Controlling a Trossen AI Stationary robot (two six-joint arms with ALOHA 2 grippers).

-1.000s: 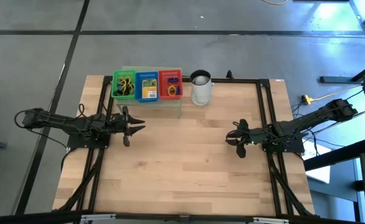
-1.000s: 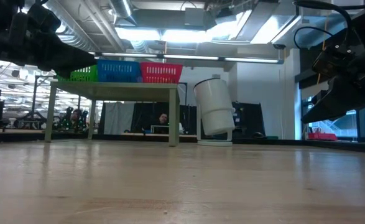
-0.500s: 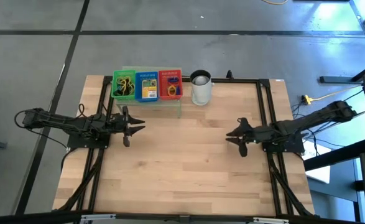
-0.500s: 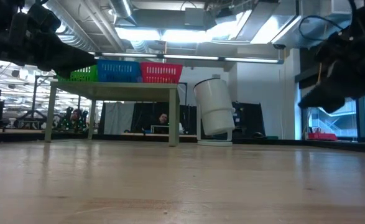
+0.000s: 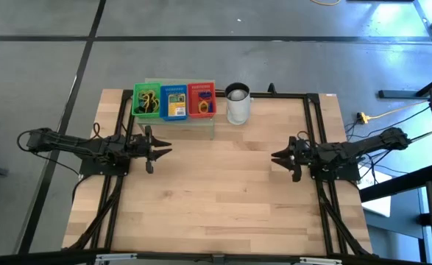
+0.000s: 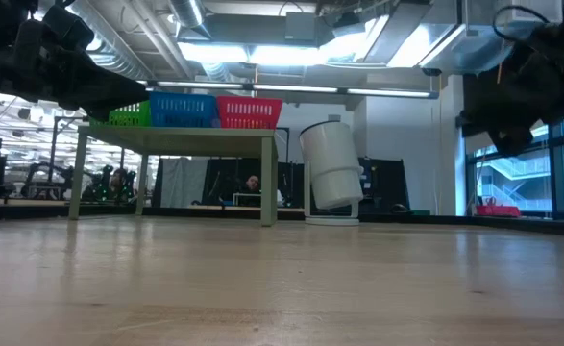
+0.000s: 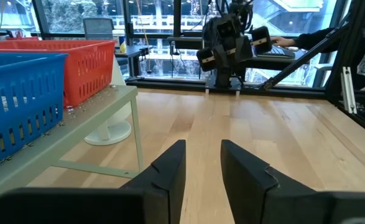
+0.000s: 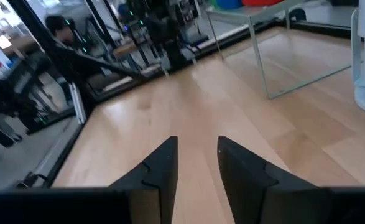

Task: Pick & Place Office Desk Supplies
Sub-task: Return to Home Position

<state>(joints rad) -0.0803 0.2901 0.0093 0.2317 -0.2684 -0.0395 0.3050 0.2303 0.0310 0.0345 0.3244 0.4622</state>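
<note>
The office desk supplies lie in three small baskets: coloured rubber bands in the green one (image 5: 146, 101), yellow card packs in the blue one (image 5: 174, 102), more items in the red one (image 5: 202, 100). The baskets stand in a row on a pale green stand (image 5: 202, 126) at the table's far edge. My left gripper (image 5: 164, 150) hovers open just in front of the stand, its fingers (image 7: 170, 168) with nothing between them. My right gripper (image 5: 277, 157) hovers open at the table's right, clear of the wood, with nothing between its fingers (image 8: 160, 163).
A white cup (image 5: 237, 104) stands right of the baskets on the far edge. Black frame rails (image 5: 323, 193) run along the table's left and right sides and its far edge. Bare wood (image 5: 219, 184) lies between the two grippers and toward the near edge.
My right gripper has risen and drawn back a little toward the table's right edge, tipping up from a downward slant to nearly level. Its fingers keep the same gap. The left arm and the baskets have kept still.
</note>
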